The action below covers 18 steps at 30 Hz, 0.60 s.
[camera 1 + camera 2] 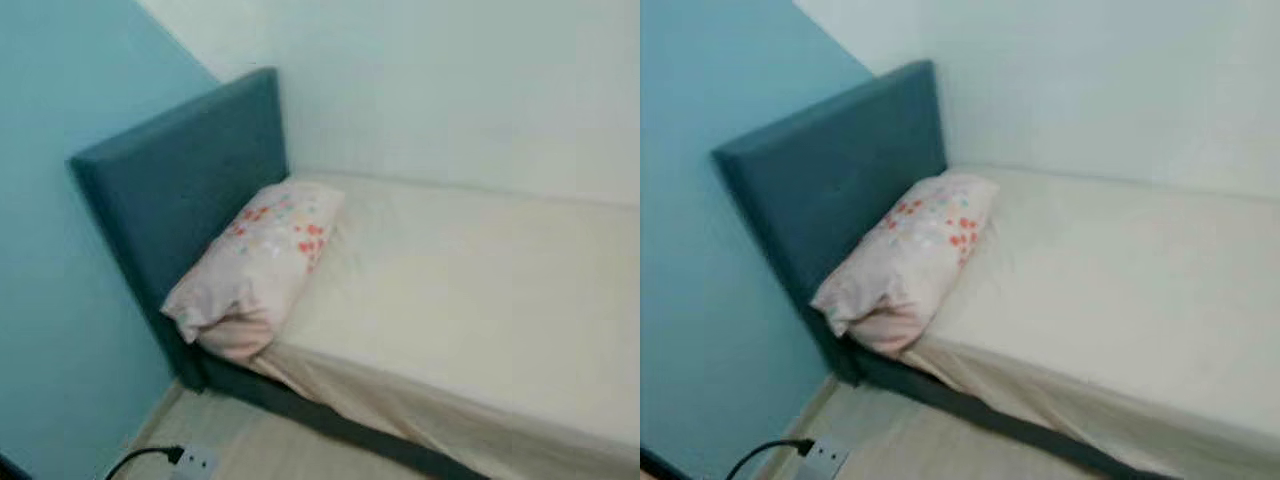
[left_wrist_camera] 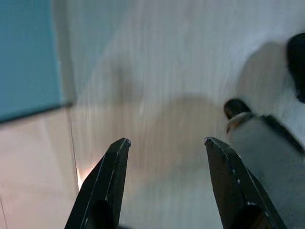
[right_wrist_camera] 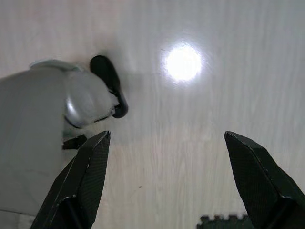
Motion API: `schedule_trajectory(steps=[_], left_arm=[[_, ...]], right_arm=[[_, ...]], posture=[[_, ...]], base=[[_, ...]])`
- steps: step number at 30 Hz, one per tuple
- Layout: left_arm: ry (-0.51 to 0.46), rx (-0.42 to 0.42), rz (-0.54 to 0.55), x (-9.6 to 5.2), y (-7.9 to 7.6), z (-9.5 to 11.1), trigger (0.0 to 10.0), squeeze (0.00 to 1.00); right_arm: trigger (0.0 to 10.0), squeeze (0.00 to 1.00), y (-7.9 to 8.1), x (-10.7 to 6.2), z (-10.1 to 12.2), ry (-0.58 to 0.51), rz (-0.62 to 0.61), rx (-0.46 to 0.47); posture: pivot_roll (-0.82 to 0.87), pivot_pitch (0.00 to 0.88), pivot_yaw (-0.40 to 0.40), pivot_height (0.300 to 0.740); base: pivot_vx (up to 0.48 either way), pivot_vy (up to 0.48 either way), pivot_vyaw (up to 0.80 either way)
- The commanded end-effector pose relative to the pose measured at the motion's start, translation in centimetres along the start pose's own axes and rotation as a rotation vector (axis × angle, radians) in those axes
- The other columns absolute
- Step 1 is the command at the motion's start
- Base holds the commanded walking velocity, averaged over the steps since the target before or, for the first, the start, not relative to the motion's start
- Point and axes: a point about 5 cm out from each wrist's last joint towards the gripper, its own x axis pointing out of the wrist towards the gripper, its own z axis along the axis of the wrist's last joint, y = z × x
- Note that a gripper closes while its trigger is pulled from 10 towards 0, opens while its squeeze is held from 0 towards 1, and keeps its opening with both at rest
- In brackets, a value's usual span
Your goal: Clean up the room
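A bed (image 1: 480, 290) with a cream sheet stands against the white wall, with a teal padded headboard (image 1: 185, 185) at its left end. A pink pillow (image 1: 260, 262) with a floral print leans on the headboard at the mattress corner. My left gripper (image 2: 164, 143) hangs open over pale wooden floor with nothing between its fingers. My right gripper (image 3: 167, 140) hangs open over the floor too, beside my own grey leg (image 3: 43, 124) and black foot (image 3: 109, 83).
A turquoise wall (image 1: 60, 250) runs along the left. On the floor by the bed's corner lies a white power strip (image 1: 197, 462) with a black cable (image 1: 140, 458). A dark bed base (image 1: 340, 425) shows under the hanging sheet. A bright light reflection (image 3: 183, 63) marks the floor.
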Motion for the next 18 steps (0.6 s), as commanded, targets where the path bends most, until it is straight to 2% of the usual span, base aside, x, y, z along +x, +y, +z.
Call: schedule_trajectory(steps=[1, 5, 9, 18], left_arm=[[-0.008, 0.018, 0.003, 0.0, 0.3, 0.0, 10.0, 0.00], [-0.008, -0.001, -0.011, 0.0, 0.2, -0.1, 10.0, 0.00], [0.012, -0.058, -0.011, 0.0, 0.2, -0.4, 10.0, 0.00], [0.016, -0.075, 0.000, 0.0, 0.4, -0.3, 10.0, 0.00]], right_arm=[[10.0, 0.00, 0.2, 0.0, -0.3, 0.015, 0.005, -0.008], [10.0, 0.00, 0.1, 0.0, -0.2, 0.015, 0.005, -0.006], [10.0, 0.00, 0.0, 0.0, -0.1, 0.008, -0.002, -0.003], [10.0, 0.00, -0.6, 0.0, 0.9, -0.038, -0.034, 0.017]], posture=[[-0.06, 0.000, 0.023, 0.716], [-0.06, 0.000, 0.023, 0.716], [-0.06, 0.000, 0.025, 0.716], [-0.06, 0.000, 0.025, 0.716]], base=[[0.000, 0.000, -0.76], [0.000, 0.000, -0.75], [0.000, 0.000, -0.75], [0.000, 0.000, -0.74]])
